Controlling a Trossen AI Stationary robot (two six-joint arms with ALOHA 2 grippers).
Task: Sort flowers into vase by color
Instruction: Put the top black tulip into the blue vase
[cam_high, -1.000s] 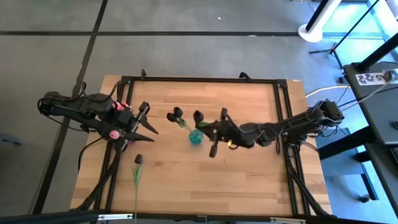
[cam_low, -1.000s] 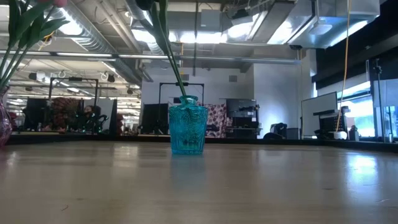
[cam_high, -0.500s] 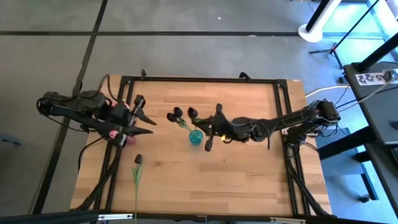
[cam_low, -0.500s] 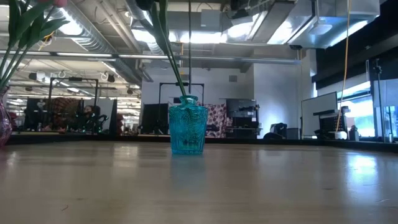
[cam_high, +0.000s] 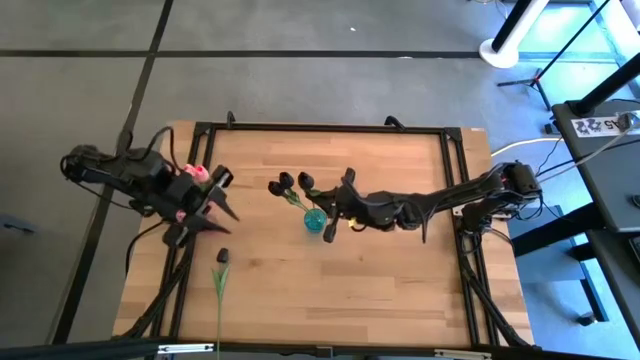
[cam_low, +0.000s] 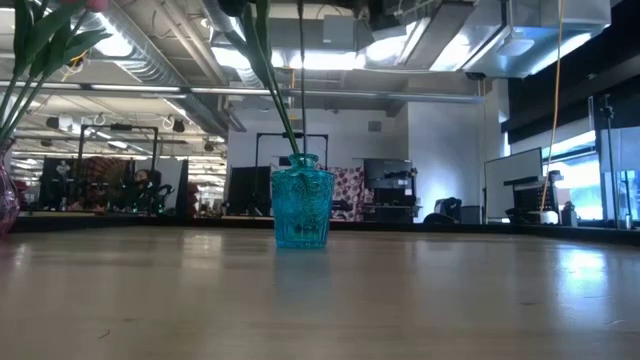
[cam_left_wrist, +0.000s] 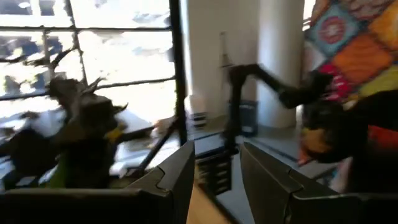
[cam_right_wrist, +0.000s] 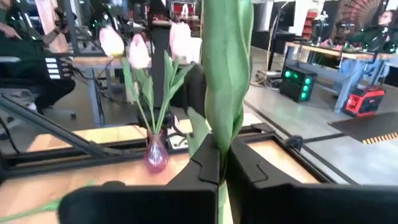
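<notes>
Tulips, dark ones (cam_high: 285, 184), lean out of the blue vase (cam_high: 315, 220) mid-tabletop, stems crossing above its rim in the low view. Right gripper (cam_high: 336, 208) sits just beside that vase, clamped tight on a green stem (cam_right_wrist: 225, 81). Pink tulips (cam_right_wrist: 140, 46) stand in the pink vase (cam_right_wrist: 155, 155) at the left edge. One dark tulip (cam_high: 220, 270) lies flat near the front. Left gripper (cam_high: 222, 198) hovers by the pink vase, fingers spread.
</notes>
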